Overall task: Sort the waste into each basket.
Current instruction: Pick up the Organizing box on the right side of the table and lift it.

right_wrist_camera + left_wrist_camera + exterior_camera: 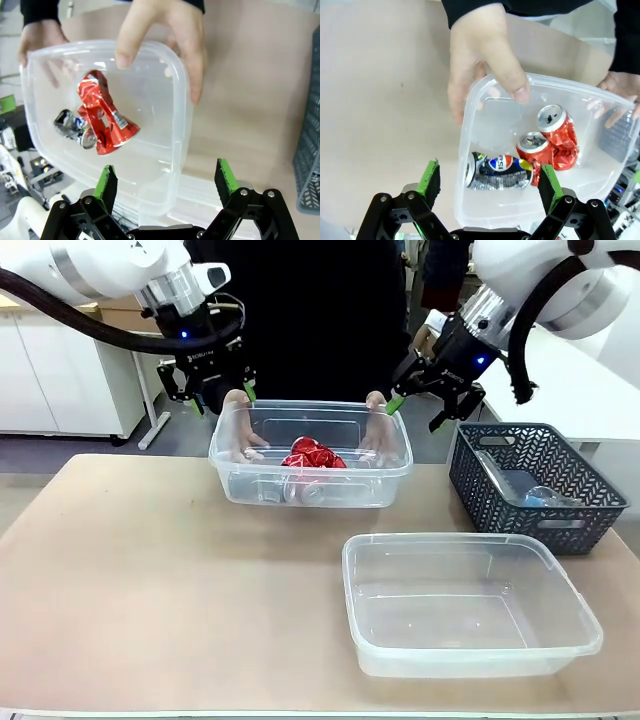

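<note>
While I'm hovering both arms at the far side, the left gripper (218, 398) is hanging released, nothing between its pads, jaws spread over one short end of the far tub (232, 483). The right gripper (420, 408) is likewise wide apart and gripping nothing, over the opposite end.

One hand of the person (240, 437) and the other hand (381, 430) are clasping those same ends, thumbs over the rim. I'm reading that as steadying or presenting it to me. I can't tell if it's lifted off the table.

Counting inside: two red cans (555, 135), crushed and touching, and one dark can (496, 171) just beside them.

One near tub (362, 552) is sitting with nothing in it, likely waiting for plastics. One lattice basket (590, 502) on my right is holding clear bottles (540, 495), too jumbled to count.
</note>
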Action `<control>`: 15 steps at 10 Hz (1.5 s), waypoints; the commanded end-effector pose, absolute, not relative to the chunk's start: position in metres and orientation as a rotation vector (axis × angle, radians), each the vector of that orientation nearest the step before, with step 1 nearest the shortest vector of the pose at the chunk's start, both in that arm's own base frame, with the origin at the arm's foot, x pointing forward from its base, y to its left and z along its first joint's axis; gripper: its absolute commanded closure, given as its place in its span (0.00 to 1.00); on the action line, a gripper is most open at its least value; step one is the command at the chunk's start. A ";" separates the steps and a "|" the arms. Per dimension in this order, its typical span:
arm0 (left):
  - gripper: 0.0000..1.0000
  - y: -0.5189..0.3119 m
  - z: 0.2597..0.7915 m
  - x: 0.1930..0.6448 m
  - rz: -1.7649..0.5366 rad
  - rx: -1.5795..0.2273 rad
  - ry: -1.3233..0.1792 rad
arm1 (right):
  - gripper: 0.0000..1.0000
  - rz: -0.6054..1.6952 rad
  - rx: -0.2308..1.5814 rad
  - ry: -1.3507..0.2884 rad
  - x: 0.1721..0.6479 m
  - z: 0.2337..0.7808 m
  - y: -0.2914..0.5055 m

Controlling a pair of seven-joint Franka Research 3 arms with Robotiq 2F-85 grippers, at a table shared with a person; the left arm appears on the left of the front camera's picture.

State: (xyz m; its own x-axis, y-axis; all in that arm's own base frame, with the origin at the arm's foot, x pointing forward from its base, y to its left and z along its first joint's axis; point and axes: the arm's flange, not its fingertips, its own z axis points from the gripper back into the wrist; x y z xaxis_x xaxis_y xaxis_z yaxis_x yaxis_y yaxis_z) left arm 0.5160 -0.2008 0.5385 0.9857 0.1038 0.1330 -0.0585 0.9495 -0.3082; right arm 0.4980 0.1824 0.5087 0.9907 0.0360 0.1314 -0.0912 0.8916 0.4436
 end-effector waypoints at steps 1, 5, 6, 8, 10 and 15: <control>0.00 -0.171 0.586 0.461 0.088 -0.373 -0.178 | 0.00 0.050 0.471 -0.179 0.463 0.532 0.144; 0.00 -0.183 0.628 0.314 0.063 -0.575 -0.157 | 0.00 0.161 0.342 -0.272 0.307 0.557 0.022; 0.00 -0.179 0.625 0.293 0.019 -0.570 -0.181 | 0.00 0.112 0.182 -0.292 0.283 0.546 0.009; 0.00 -0.194 0.647 0.305 0.081 -0.569 -0.154 | 0.00 0.122 0.329 -0.251 0.307 0.557 0.020; 0.00 -0.194 0.647 0.305 0.081 -0.569 -0.154 | 0.00 0.122 0.329 -0.251 0.307 0.557 0.020; 0.00 -0.372 0.540 0.251 0.171 -0.451 -0.007 | 0.00 0.238 -0.066 -0.076 0.266 0.421 0.042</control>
State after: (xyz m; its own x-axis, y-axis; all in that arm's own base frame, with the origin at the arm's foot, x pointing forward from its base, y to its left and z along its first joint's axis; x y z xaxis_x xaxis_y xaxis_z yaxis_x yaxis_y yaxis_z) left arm 0.2441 -0.3311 0.5554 0.9907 0.1355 -0.0073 -0.1258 0.8966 -0.4246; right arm 0.2905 0.0430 0.4926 0.9653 0.2393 0.1042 -0.2412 0.9705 0.0055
